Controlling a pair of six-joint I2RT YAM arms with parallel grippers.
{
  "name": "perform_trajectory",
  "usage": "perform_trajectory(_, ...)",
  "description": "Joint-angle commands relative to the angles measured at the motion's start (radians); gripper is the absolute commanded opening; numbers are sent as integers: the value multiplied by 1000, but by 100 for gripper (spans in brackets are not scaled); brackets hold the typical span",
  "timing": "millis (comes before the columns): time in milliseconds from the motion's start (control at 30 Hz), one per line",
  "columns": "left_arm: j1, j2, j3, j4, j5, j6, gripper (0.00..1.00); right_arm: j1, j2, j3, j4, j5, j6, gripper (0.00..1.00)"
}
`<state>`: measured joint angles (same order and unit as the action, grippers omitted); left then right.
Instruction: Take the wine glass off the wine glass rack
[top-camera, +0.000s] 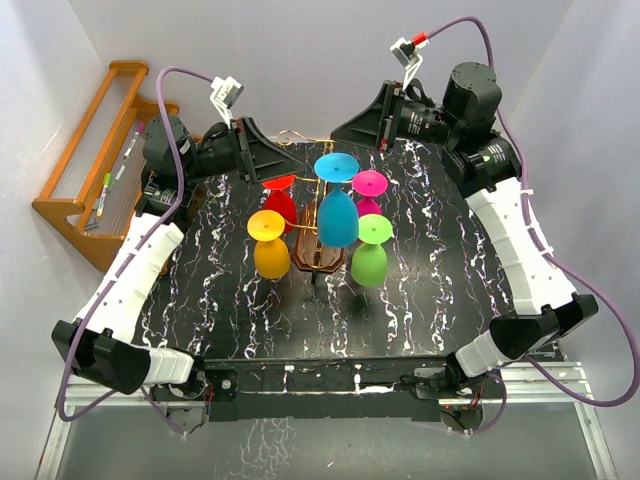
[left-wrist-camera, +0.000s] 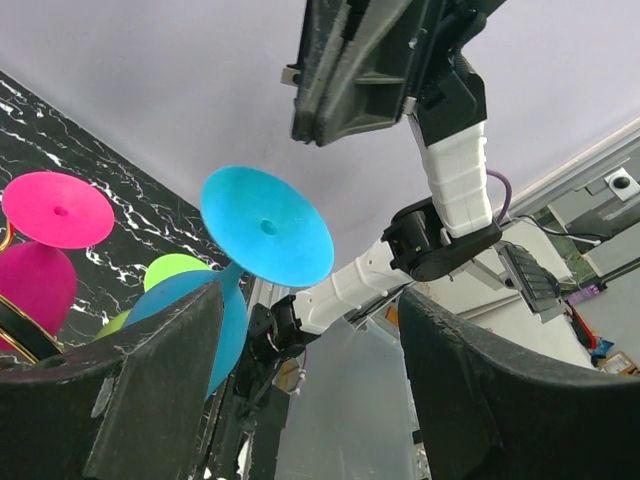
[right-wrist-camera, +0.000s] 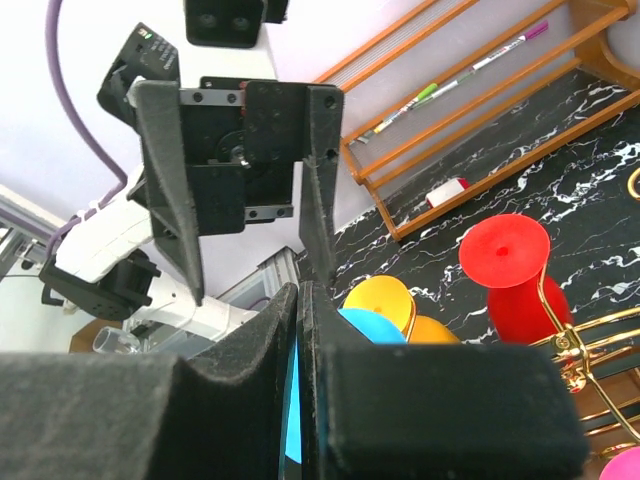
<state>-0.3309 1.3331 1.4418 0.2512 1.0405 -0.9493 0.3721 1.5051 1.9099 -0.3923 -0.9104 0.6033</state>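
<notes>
Centrally, the wine glass rack (top-camera: 312, 258) on the surface (top-camera: 420, 300) holds five inverted wine glasses (top-camera: 337, 215): red, blue, pink, yellow, green. Left hand (left-wrist-camera: 310, 295) gapes wide, empty; right hand (right-wrist-camera: 300, 290) is pinched closed, empty.

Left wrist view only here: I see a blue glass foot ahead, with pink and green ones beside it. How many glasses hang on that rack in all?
Observer: Five. A red glass and a yellow glass also hang on the wine glass rack, on the left arm's side.
Operator: Is my left gripper around anything?
Observer: No. The right wrist view shows the left gripper open, holding nothing.
Operator: Anything outboard of the left arm?
Observer: A wooden shelf with pens stands at the far left.
</notes>
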Motion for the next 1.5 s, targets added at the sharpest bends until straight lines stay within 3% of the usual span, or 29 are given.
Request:
perform_trajectory(0, -6, -76, 7, -43, 11, 47, 68, 13, -5, 64, 11, 53, -32, 8)
perform_trajectory(167, -5, -89, 5, -118, -5, 108, 69, 14, -4, 75, -25, 90, -62, 8)
perform_trajectory(433, -6, -71, -22, -97, 1, 79, 68, 16, -29, 48, -31, 130, -72, 10)
perform_trajectory(600, -5, -70, 0, -138, 11, 87, 68, 16, -80, 33, -49, 248, -93, 45)
perform_trajectory(700, -5, -48, 21, -171, 25, 73, 68, 16, -126, 8, -54, 343, -98, 58)
perform_trajectory(867, -7, -21, 26, -201, 38, 67, 65, 16, -190, -32, -100, 452, -119, 61)
perform_trajectory(1100, -7, -40, 11, -230, 7, 90, 65, 16, -285, -213, -99, 320, -234, 64)
perform_trajectory(1233, -7, -20, 5, -146, 24, 4, 63, 16, -278, -229, -114, 311, -203, 61)
perform_trajectory(1467, -7, -3, 34, -178, 10, 14, 63, 16, -251, -233, -124, 321, -134, 58)
